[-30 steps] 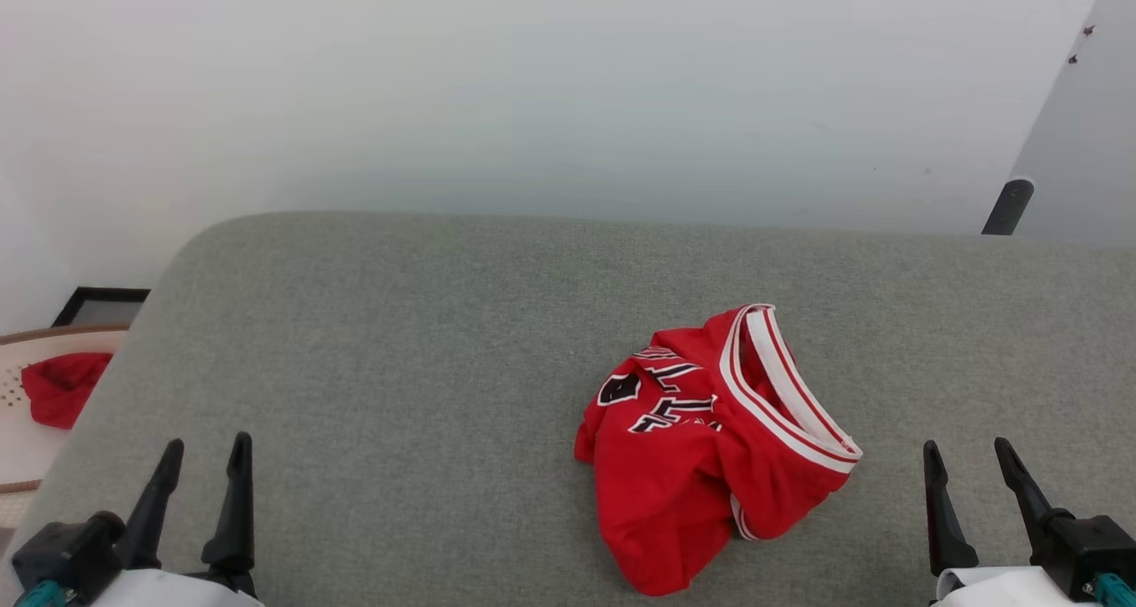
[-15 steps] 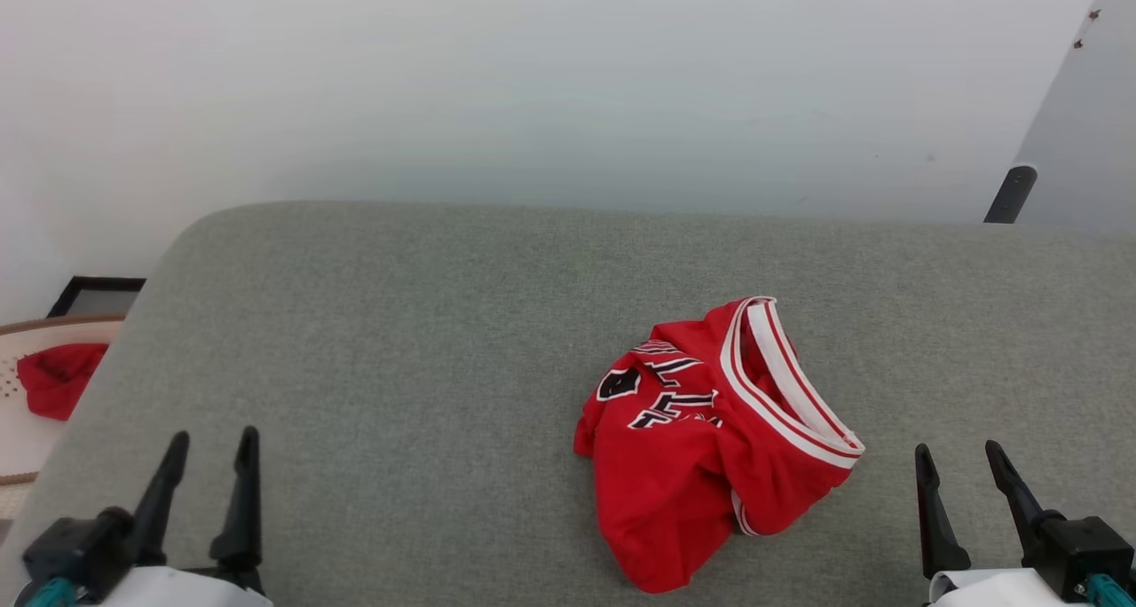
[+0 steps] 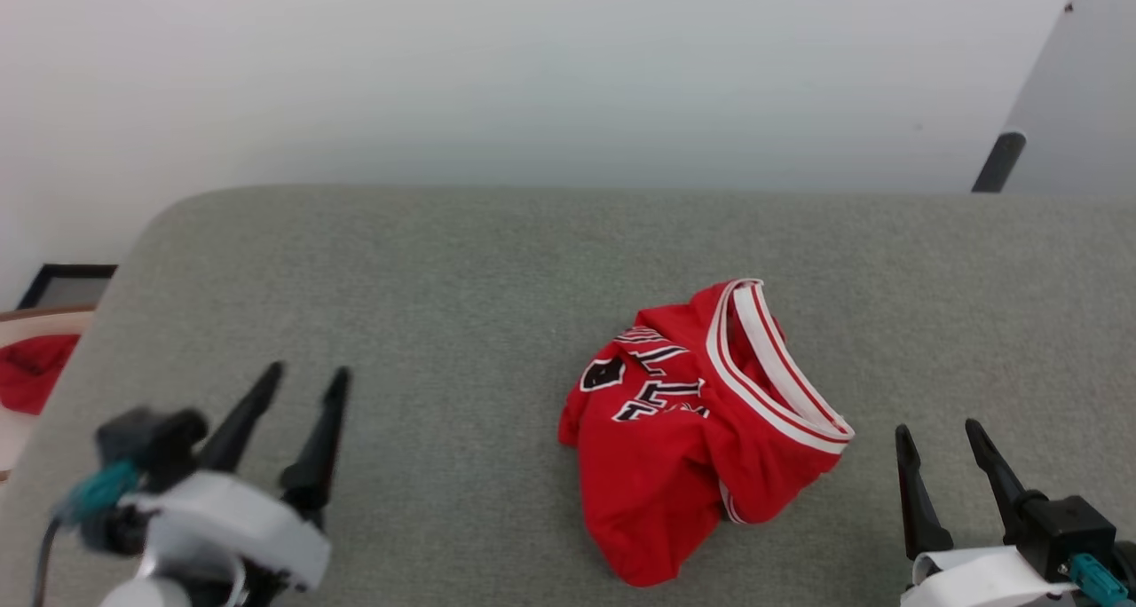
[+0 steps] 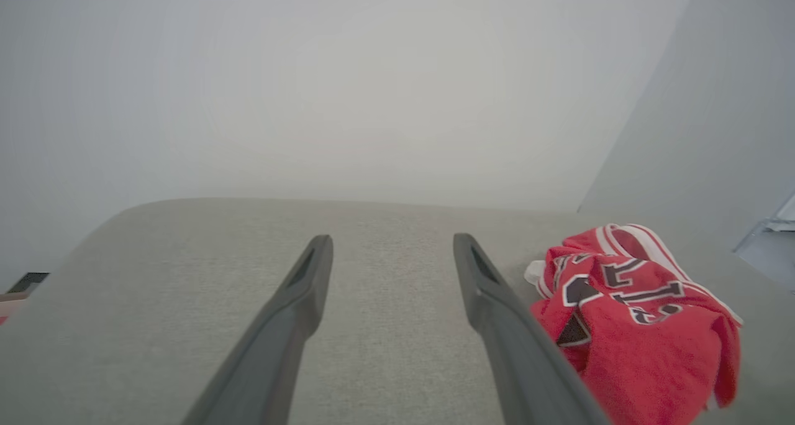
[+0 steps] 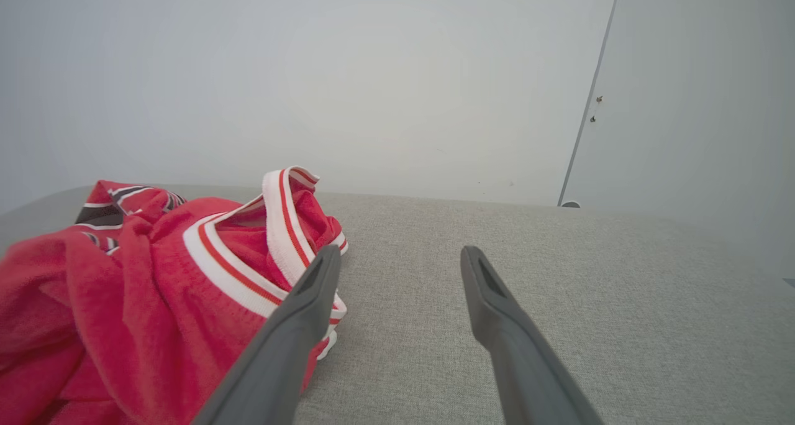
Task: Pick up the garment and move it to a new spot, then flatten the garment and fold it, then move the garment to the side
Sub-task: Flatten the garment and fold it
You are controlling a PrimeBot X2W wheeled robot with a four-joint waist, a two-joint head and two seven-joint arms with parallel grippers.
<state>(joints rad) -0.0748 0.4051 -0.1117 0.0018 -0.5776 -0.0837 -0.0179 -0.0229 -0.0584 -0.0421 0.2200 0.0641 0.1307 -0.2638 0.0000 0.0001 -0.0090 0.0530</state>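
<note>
Garment [image 3: 701,429]: red jersey, crumpled in a heap, right of centre on the grey surface [image 3: 426,270], toward its near edge. Long axis: near to far, leaning slightly right; striped trim on the right flank, lettering facing left.
Right end effector [image 3: 936,428]: spread wide, empty, near the heap's right side, which lies to its left and a little ahead; judged the nearer arm.
Left end effector [image 3: 308,370]: wide, empty, well apart; heap lies to its right.
Room: pale wall [image 3: 532,74] behind; red cloth [image 3: 31,381] beyond the surface's left edge.
</note>
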